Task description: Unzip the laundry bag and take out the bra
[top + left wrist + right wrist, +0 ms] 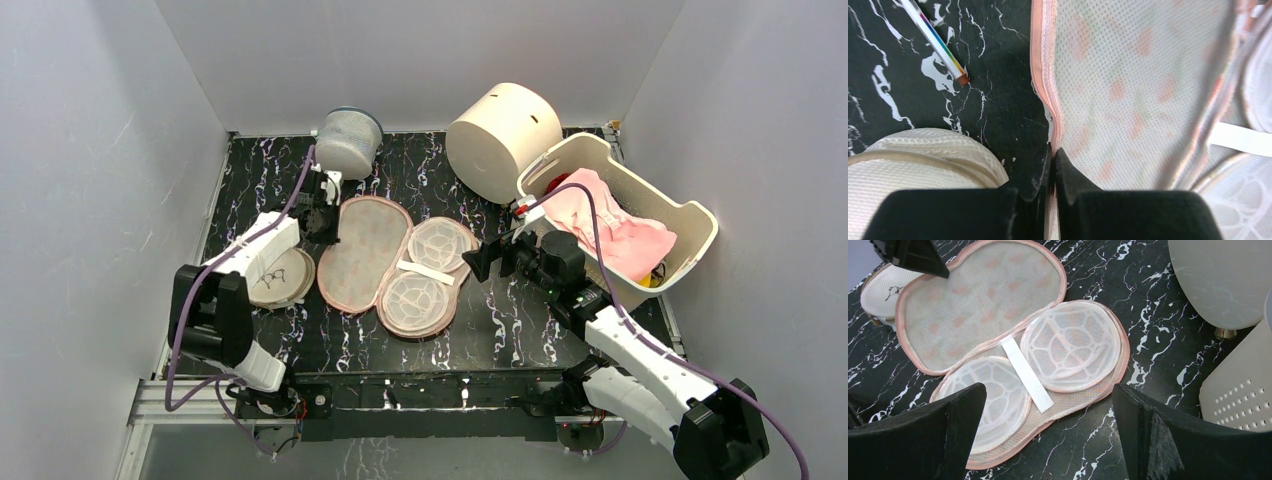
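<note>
The laundry bag (370,255) lies unzipped and spread flat on the black marble table, its salmon lid (1128,75) to the left. Its other half (1068,345) shows two white mesh cups and a white strap. My left gripper (325,218) is shut on the pink zip edge of the lid (1053,150) at its far left corner. My right gripper (487,262) is open and empty, hovering just right of the bag's cup half (1048,390). A pale-pink soft garment lies in the white basket at the right.
A white basket (700,215) stands at the right, next to a cream cylinder (503,135). A grey-white mesh cylinder (348,140) stands at the back. A round beige disc with a glasses drawing (280,277) lies left of the bag. A thin coloured strip (938,42) lies on the table.
</note>
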Motion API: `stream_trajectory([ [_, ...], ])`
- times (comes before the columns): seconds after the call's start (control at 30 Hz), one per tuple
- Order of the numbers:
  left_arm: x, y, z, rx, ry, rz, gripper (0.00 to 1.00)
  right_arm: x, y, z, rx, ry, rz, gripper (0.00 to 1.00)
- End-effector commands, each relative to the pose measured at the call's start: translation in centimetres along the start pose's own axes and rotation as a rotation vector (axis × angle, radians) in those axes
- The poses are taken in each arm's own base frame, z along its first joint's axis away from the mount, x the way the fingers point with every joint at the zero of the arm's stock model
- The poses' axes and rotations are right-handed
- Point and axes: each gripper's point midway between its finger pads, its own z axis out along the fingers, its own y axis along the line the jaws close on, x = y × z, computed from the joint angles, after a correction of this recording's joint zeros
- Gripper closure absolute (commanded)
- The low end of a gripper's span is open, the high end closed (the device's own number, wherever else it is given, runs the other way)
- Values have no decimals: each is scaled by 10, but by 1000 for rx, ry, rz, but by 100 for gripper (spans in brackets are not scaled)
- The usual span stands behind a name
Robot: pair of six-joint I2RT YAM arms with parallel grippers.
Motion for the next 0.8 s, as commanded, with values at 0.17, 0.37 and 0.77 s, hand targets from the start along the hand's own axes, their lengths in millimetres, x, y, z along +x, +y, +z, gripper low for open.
stream_trajectory([
  [0.17, -42, -23, -82, -48, -146, 122, 100, -24, 2, 0, 1, -88, -15, 2],
  [0.37, -57, -79, -105, 50, -189, 166, 100, -30, -6, -7, 55, -122, -13, 2],
  [0.77, -45, -160, -94, 239, -149, 163, 100, -52, -37, -43, 265, -266, 25, 2],
])
